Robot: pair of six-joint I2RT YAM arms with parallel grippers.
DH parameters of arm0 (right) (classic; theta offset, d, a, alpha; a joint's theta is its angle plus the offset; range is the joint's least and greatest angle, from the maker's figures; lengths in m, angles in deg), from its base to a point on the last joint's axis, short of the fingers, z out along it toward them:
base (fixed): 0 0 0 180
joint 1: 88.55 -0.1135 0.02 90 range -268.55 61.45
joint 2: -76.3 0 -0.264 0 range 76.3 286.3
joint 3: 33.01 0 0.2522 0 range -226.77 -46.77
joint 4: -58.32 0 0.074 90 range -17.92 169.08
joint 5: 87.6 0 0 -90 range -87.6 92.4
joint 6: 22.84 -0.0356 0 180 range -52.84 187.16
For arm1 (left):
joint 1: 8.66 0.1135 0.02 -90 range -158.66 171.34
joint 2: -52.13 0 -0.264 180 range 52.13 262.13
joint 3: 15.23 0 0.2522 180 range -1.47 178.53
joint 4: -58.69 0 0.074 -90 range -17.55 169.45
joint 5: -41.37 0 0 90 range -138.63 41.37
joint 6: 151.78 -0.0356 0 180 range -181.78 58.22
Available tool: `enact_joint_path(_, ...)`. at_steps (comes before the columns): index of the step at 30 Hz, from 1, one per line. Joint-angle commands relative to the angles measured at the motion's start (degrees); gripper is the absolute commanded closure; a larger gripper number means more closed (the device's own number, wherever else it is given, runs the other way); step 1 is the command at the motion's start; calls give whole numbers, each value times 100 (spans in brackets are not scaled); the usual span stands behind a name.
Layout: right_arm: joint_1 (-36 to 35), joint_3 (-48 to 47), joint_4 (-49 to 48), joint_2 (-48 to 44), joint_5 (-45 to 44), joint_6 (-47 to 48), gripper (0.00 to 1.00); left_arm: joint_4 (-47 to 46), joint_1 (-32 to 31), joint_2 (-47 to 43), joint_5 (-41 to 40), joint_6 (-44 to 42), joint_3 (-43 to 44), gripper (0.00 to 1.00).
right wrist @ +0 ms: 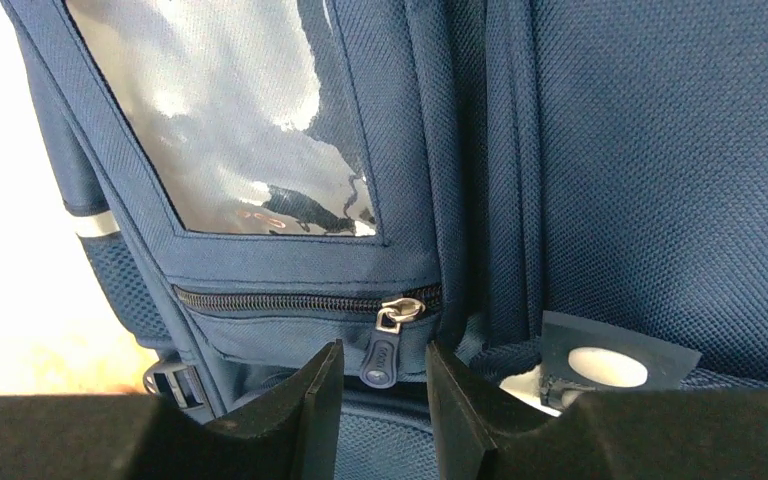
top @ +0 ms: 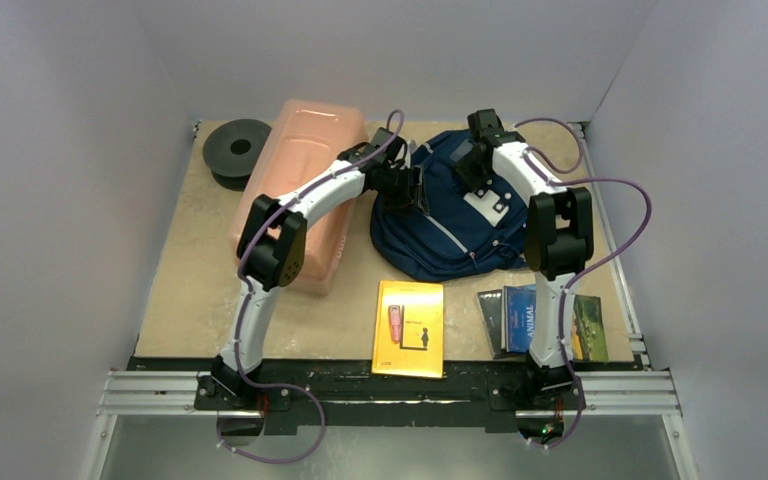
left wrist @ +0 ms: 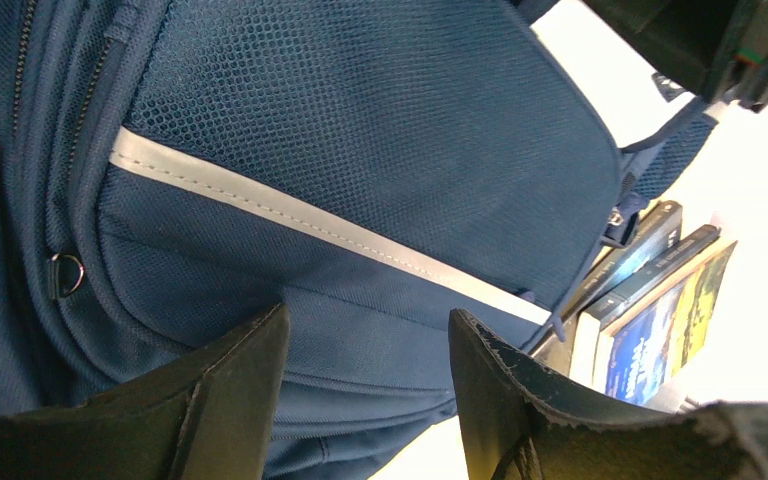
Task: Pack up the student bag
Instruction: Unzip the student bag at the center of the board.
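Walls (top: 60, 200) pale grey; beige tabletop (top: 195, 290) bears navy student bag (top: 440, 235).

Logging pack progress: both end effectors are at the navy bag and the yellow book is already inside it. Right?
No. The yellow book is not inside; it lies on the table just in front of the student bag, as the top external view shows. The left end effector and right end effector are indeed at the bag.

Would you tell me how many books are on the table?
4: a yellow book at front centre; a dark book, a blue book and a green book grouped right of it, where the right arm may hide more.
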Motion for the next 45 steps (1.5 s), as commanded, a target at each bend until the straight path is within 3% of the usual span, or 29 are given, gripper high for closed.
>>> enact_joint_path(1, -12, -341, 186, 36, -247, -390, 62, 13, -43, 79, 132, -158, 129, 41)
enact_joint_path(13, -14, -815, 412, 255, -175, -651, 82, 146, -46, 224, 63, -314, 242, 42)
enact_joint_path(18, -14, -714, 493, 150, -212, -760, 70, 135, -46, 208, 155, -338, 287, 41)
enact_joint_path(26, -65, -242, 141, -375, -574, -555, 61, 105, -43, 208, 263, -366, 301, 41)
enact_joint_path(45, -173, -353, 345, -86, -758, -470, 63, 12, -31, 190, 377, -321, 283, 41)
